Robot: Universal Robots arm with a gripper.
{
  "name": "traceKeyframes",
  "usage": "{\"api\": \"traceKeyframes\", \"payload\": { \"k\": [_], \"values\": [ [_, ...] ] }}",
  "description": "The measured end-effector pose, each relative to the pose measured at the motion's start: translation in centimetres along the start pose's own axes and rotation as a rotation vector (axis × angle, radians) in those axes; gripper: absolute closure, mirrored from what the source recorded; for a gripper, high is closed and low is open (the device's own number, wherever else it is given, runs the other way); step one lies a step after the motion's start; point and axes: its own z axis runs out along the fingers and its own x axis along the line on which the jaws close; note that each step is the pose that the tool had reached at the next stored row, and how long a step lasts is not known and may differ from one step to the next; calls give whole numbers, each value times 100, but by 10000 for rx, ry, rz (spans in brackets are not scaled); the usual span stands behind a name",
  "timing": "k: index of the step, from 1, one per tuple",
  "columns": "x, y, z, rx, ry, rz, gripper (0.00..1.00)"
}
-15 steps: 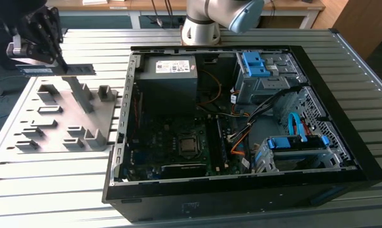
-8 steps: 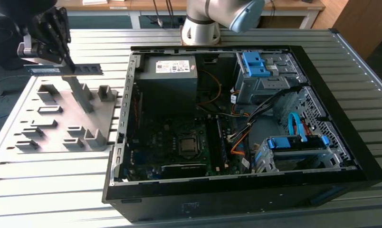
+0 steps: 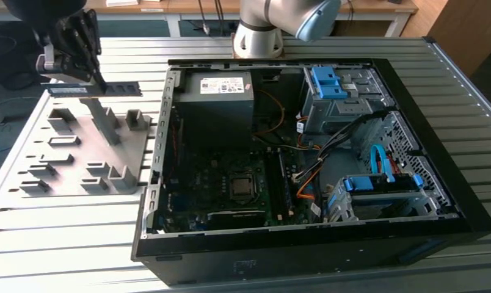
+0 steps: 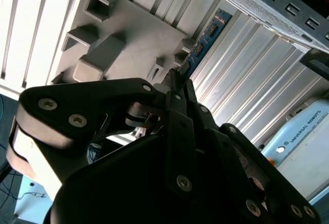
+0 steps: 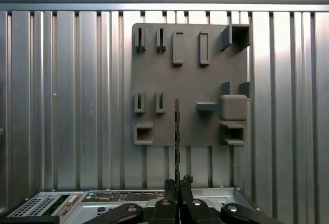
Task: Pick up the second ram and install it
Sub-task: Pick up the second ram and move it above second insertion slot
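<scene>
My gripper (image 3: 93, 78) hangs high at the exterior view's left, above the gray holder plate (image 3: 66, 152), shut on the second ram (image 3: 94, 90). The stick is a long thin dark board, held level and clear of the plate's blocks. In the first wrist view the second ram (image 5: 176, 131) appears edge-on, running out from between the fingertips of the gripper (image 5: 178, 184) over the plate (image 5: 190, 116). In the second wrist view the gripper (image 4: 177, 82) pinches the middle of the ram (image 4: 206, 39), whose blue-green board with contacts reaches toward the computer case.
The open computer case (image 3: 441, 226) lies on the slatted metal table (image 3: 50, 244), to the exterior view's right of the plate. Inside are the motherboard (image 3: 229, 189), a gray power supply (image 3: 217, 94), blue drive cages (image 3: 331, 82) and loose cables. The arm's base (image 3: 258, 39) stands behind the case.
</scene>
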Motion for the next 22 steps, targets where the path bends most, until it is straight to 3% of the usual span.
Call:
{"api": "traceKeyframes", "payload": {
  "k": [22],
  "values": [
    [-10,-417,-1,-11,0,0,86]
  ]
}}
